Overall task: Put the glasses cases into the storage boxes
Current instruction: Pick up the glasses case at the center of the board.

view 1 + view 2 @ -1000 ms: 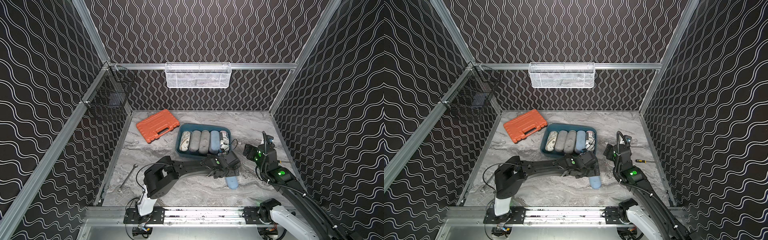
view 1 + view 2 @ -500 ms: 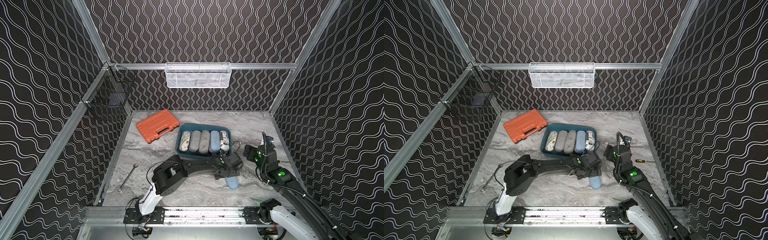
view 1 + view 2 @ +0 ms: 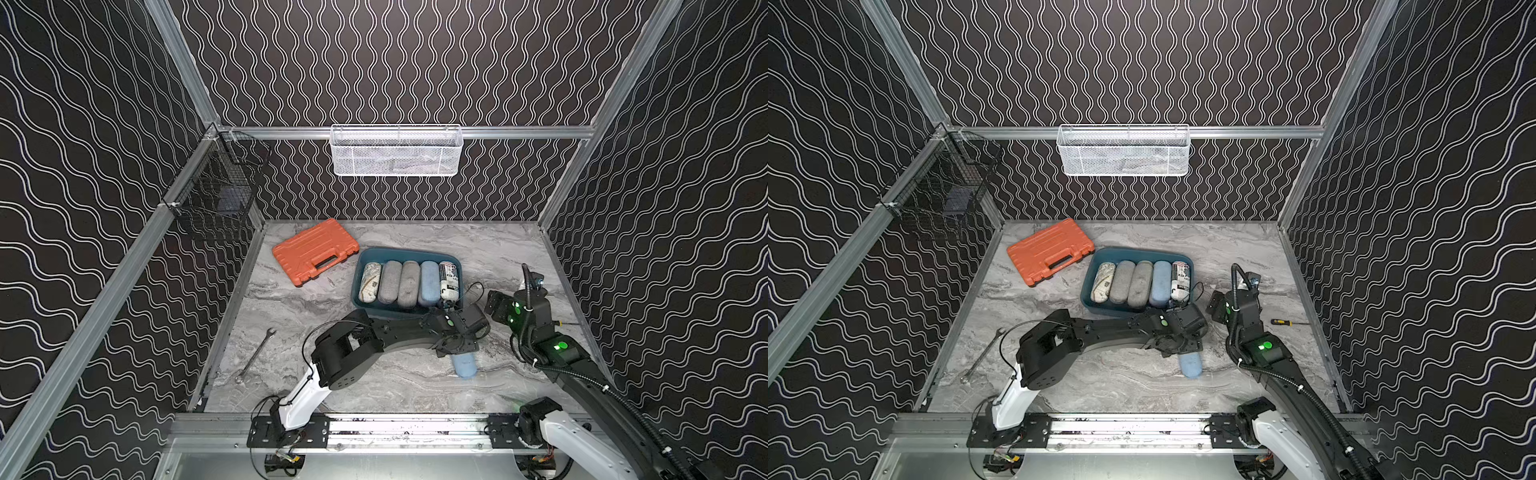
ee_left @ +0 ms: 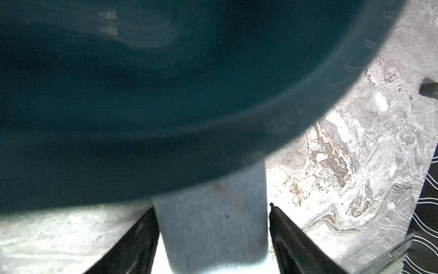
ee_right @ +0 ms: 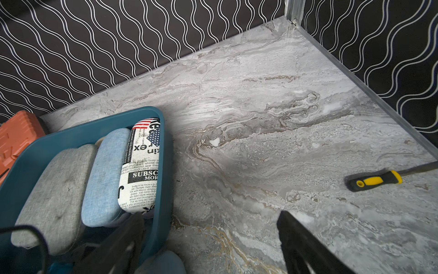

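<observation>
Grabbing the loose blue case (image 3: 464, 366), your left claw (image 4: 212, 206) is closing on its sides; next lift it into the crowded tray (image 3: 407, 250).

Left arm (image 3: 399, 336) reaches low rightward, left fingers (image 4: 137, 244) closing around a light blue case (image 4: 211, 225); right arm (image 3: 557, 349) bent, right fingers (image 5: 305, 244) apart.

Orange tool case (image 3: 315, 251), wrench (image 3: 254, 354), screwdriver (image 5: 374, 180) lying apart.

Black wavy-lined walls (image 3: 415, 62), grey marble tabletop (image 3: 498, 249)
</observation>
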### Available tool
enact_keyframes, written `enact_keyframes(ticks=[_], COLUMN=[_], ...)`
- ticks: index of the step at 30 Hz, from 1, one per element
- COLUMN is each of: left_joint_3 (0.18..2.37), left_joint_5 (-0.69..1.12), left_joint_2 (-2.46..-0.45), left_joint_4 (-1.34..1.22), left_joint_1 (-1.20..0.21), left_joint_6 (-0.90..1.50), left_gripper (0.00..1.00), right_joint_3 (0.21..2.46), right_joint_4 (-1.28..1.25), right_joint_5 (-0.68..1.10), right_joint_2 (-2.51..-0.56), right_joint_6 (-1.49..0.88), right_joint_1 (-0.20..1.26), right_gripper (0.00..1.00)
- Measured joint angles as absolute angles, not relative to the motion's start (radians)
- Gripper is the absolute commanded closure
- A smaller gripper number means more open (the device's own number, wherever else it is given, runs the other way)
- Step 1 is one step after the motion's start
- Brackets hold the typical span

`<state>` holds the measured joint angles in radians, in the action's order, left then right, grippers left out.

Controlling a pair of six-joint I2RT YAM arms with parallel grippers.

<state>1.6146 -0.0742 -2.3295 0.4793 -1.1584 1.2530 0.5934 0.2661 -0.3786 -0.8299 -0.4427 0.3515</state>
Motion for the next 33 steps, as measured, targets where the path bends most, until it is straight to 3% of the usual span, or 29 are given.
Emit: enact_keyframes(ticks=[7, 33], left_joint_3=[1.595, 1.428], left_joint_5=[-0.062, -0.033], left_joint_2=[-2.314, -2.035], left_joint_4=[0.461, 0.525], left_joint_1=[-1.158, -1.177], left_joint_6=[1.250, 1.241], left_gripper=[0.39, 0.40], right_joint_3=[0.590, 0.612], right_joint_4=[0.264, 0.265], right_joint_5=[-0.376, -0.371], right_joint_2=[-0.831, -0.809], right_joint_6=[-0.436, -0.442], right_joint_1=[0.352, 0.350], right_gripper=[0.11, 0.11])
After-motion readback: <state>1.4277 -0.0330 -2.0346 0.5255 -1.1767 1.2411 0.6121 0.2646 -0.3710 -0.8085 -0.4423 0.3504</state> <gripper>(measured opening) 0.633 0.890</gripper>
